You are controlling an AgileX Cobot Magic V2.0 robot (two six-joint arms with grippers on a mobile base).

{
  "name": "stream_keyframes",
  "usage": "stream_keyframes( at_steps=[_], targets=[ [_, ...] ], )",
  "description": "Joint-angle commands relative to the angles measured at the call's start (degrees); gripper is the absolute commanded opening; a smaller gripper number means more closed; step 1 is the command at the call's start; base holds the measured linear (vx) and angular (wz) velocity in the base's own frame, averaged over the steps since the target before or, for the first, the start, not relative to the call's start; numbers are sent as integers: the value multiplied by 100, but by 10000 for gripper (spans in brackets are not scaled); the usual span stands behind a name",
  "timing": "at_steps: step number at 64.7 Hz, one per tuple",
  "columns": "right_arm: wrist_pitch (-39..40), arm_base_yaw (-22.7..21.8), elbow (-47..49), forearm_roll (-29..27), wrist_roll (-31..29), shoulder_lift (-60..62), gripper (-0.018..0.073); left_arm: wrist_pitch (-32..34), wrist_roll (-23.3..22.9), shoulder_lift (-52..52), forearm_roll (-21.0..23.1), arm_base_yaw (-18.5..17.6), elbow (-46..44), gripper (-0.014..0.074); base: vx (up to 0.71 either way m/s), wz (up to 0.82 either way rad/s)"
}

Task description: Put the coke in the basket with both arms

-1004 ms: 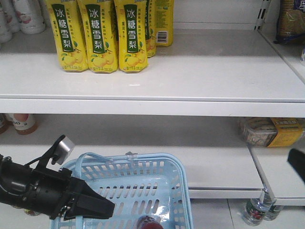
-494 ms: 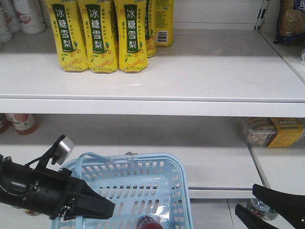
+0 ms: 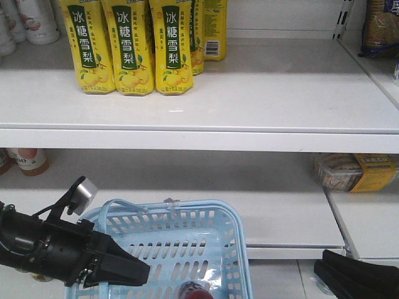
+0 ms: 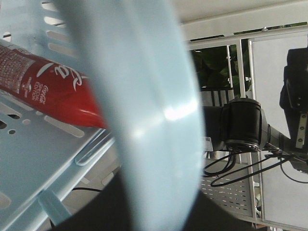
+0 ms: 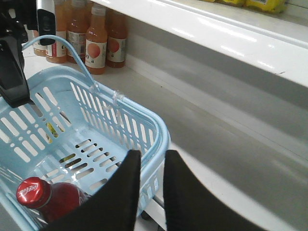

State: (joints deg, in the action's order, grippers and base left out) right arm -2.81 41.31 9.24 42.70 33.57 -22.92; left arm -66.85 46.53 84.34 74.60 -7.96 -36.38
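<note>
Lying on the slotted floor of the basket [image 5: 159, 139], the coke [image 5: 48, 198] shows its red cap toward the near corner. At the basket's left rim the left gripper [image 3: 124, 269] appears clamped on the blue plastic, though whether its jaws are fully pressed together cannot be told. The right gripper [image 5: 150, 183] hangs just beside the basket's right rim, fingers slightly spread with nothing between them. Behind the basket, orange drink bottles [image 5: 96, 41] stand on the lower shelf [image 5: 202, 130]; above it, yellow pear bottles [image 3: 128, 47] line the upper shelf [image 3: 262, 93].
</note>
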Motion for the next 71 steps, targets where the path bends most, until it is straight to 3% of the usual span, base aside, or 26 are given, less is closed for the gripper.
stream_keyframes(
  at_steps=[1, 53, 71],
  targets=[
    [316, -9, 135, 61, 6, -28, -15, -250, -42, -198, 485, -17, -124, -6, 0, 0],
    [158, -9, 135, 127, -5, -28, -9, -229, -42, -231, 496, -17, -124, -6, 0, 0],
    [163, -9, 135, 125, -5, -28, -9, 304, -42, -1619, 522, -23, 623, -6, 0, 0]
  ],
)
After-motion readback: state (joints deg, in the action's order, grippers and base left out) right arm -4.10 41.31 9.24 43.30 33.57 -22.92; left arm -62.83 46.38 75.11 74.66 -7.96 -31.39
